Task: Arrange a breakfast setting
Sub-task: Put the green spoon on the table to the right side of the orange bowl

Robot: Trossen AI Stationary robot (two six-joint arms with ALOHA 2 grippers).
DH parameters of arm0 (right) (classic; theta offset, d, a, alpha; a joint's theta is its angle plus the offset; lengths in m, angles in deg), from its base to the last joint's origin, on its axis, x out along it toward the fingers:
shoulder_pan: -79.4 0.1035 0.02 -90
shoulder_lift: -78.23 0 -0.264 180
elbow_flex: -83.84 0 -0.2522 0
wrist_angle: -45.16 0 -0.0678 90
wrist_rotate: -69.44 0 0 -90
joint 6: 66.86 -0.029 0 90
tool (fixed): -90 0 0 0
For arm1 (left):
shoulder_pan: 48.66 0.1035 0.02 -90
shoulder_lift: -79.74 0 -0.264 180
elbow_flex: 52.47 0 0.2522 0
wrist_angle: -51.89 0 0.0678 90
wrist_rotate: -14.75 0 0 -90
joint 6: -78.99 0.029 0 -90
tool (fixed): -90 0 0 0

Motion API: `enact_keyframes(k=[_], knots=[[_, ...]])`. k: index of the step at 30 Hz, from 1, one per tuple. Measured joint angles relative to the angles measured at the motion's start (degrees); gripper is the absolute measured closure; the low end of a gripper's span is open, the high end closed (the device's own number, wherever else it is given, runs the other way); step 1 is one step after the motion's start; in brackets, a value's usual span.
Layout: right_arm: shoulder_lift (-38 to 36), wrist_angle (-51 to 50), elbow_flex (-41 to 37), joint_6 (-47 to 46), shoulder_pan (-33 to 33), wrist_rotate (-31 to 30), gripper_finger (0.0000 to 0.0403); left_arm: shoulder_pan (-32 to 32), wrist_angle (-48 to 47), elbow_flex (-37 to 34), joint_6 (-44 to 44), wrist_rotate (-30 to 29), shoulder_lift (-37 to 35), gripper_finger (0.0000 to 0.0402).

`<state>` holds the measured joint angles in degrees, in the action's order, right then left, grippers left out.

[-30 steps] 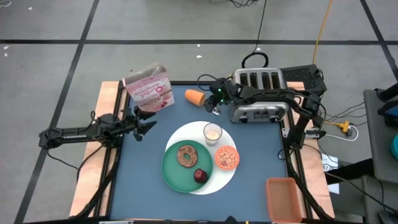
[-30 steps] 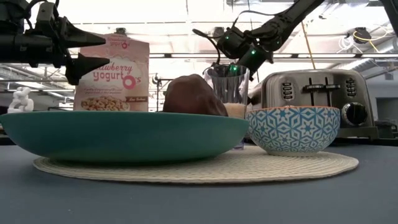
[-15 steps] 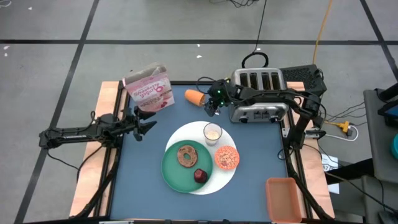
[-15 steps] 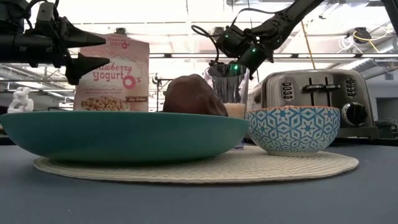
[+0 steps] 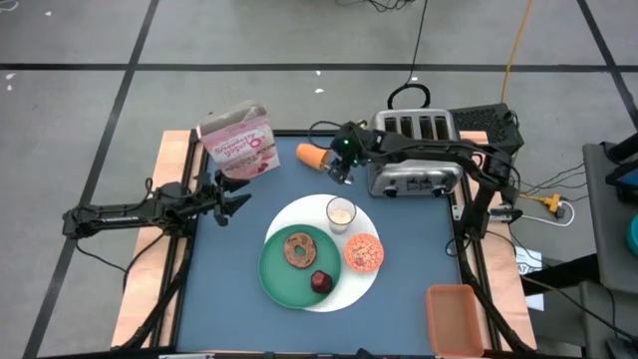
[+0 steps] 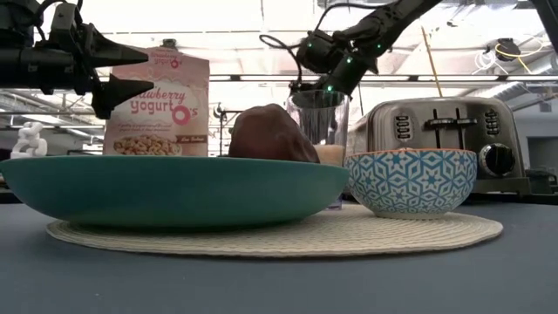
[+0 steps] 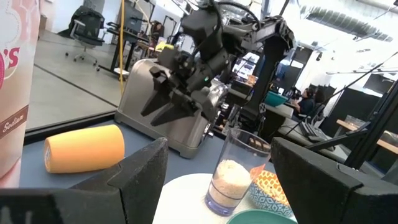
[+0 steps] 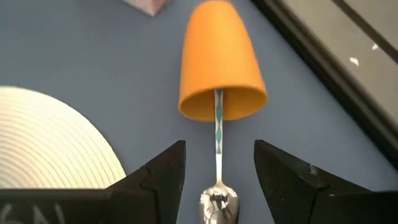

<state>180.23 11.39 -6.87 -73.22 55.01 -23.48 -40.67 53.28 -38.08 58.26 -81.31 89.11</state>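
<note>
A white round mat lies mid-table. On it rest a green plate with a brown bagel and a dark red fruit, a glass with pale, grainy dry food, and a blue-and-white bowl with orange-pink contents. Beyond it an orange cup lies on its side. A metal spoon lies with its handle reaching into the cup's mouth. My right gripper hovers open over the spoon, one finger on either side of its bowl end, apart from it. My left gripper waits open at the table's left.
A silver four-slot toaster stands at the far right, close behind my right arm. A pink cereal box stands at the far left. An orange tray sits at the near right corner. Bare blue tabletop lies left of the mat.
My right gripper has rolled at the wrist and its fingers have swung up a little above the spoon and cup; its gap looks the same. The spoon, the cup and my left arm have kept still.
</note>
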Motion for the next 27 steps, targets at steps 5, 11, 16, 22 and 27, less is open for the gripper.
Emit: enact_keyframes(k=[5,11,16,22,27], knots=[[3.9,-0.1,0.0,0.0,0.0,0.1,0.022,0.0,0.0,0.0,0.0,0.0,0.0,0.0115],[9.3,-1.7,2.2,0.2,-0.4,0.0,0.022,0.0,0.0,0.0,-0.1,0.0,0.0,0.0115],[14.0,-4.2,6.9,2.5,-0.8,0.0,0.022,0.0,-0.1,0.0,-0.1,0.0,0.0,0.0115],[18.5,-8.4,11.1,3.0,-0.8,-0.1,0.022,0.0,-0.3,0.0,-0.1,0.0,0.0,0.0115],[20.1,-9.4,12.0,3.0,-0.8,-0.1,0.022,0.0,-0.4,0.0,-0.1,0.0,0.0,0.0115]])
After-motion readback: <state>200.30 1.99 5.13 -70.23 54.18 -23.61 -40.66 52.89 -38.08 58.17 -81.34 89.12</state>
